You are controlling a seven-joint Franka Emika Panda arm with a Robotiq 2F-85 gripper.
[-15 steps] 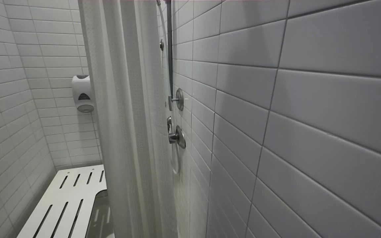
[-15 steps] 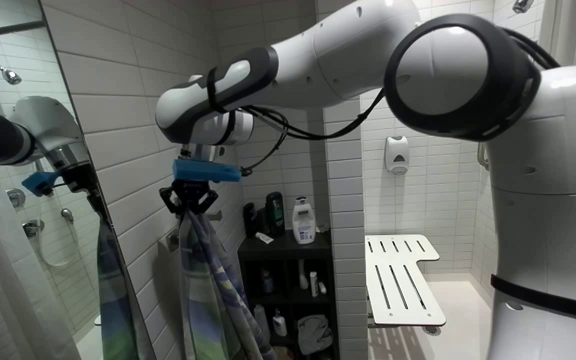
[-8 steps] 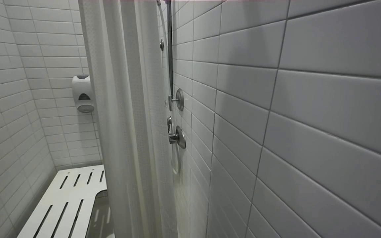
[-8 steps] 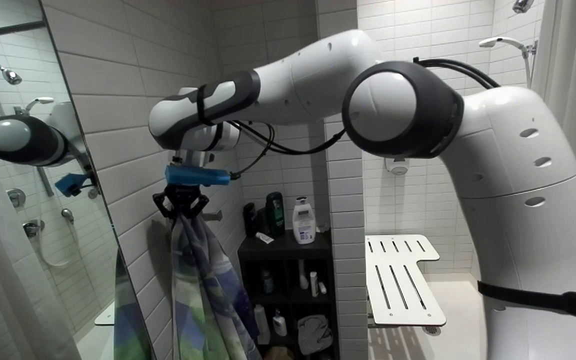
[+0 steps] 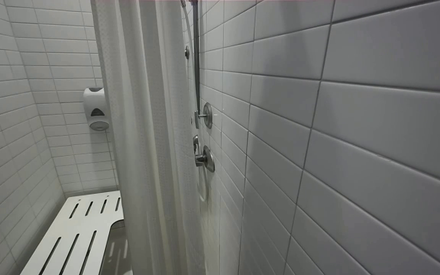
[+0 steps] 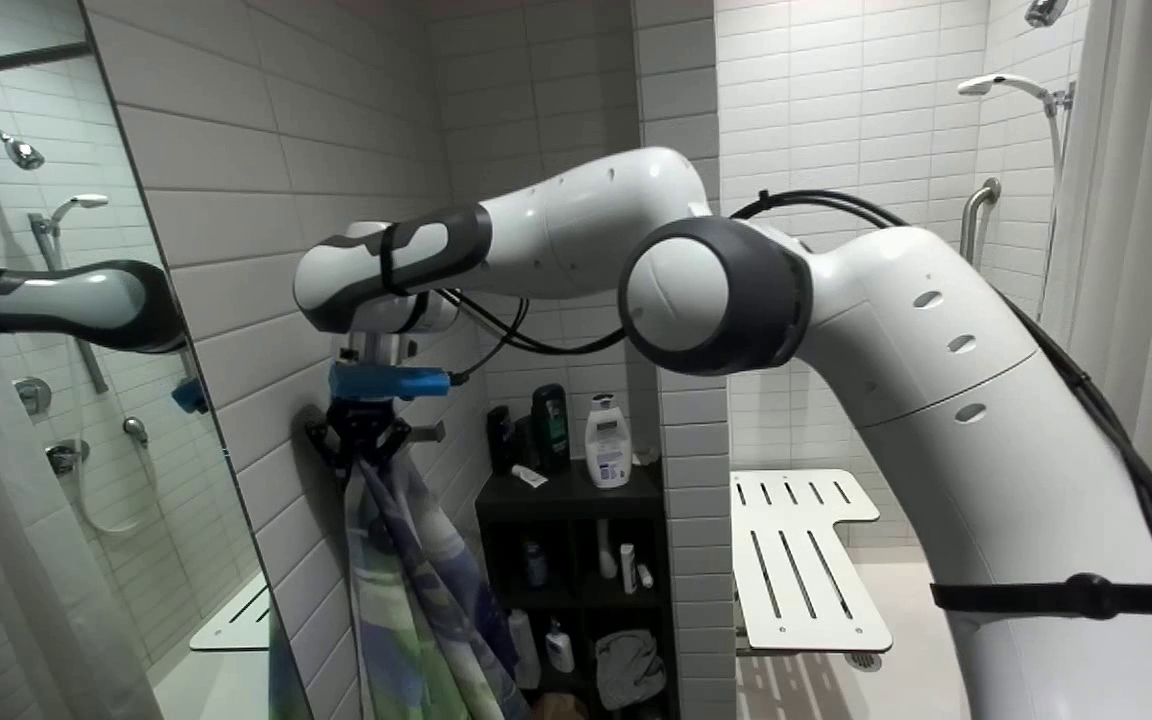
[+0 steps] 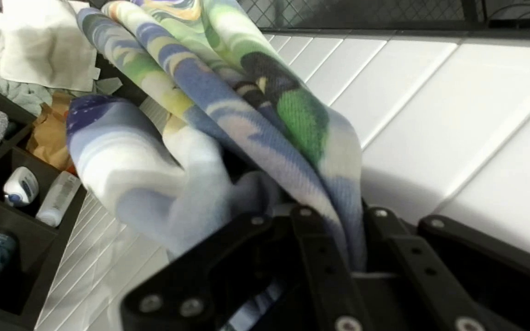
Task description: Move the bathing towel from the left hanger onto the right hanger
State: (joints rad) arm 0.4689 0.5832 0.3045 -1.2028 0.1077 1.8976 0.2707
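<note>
At the left tiled wall (image 6: 206,230), your bathing towel (image 6: 406,610) hangs from the claw (image 6: 361,455), its upper part bunched and pinched between the black fingers (image 7: 320,262), with the cloth trailing down out of sight; you cannot tell whether it brushes that wall. Just right of your claw, farther along the same wall, a metal hanger (image 6: 428,433) juts out. Your arm (image 6: 586,225) extends from the near right, and a mirror (image 6: 96,410) on the left catches part of it. Beyond the towel, to the right, stands a black shelf (image 6: 576,505): dark bottles (image 6: 549,430) and a white bottle (image 6: 608,443) on top, a gray cloth (image 6: 628,668) in a lower compartment. Farther right you have a slotted white bench (image 6: 806,515), seen in both exterior views, and in an exterior view a pale curtain (image 5: 147,114) partly covers a dispenser (image 5: 94,103).
</note>
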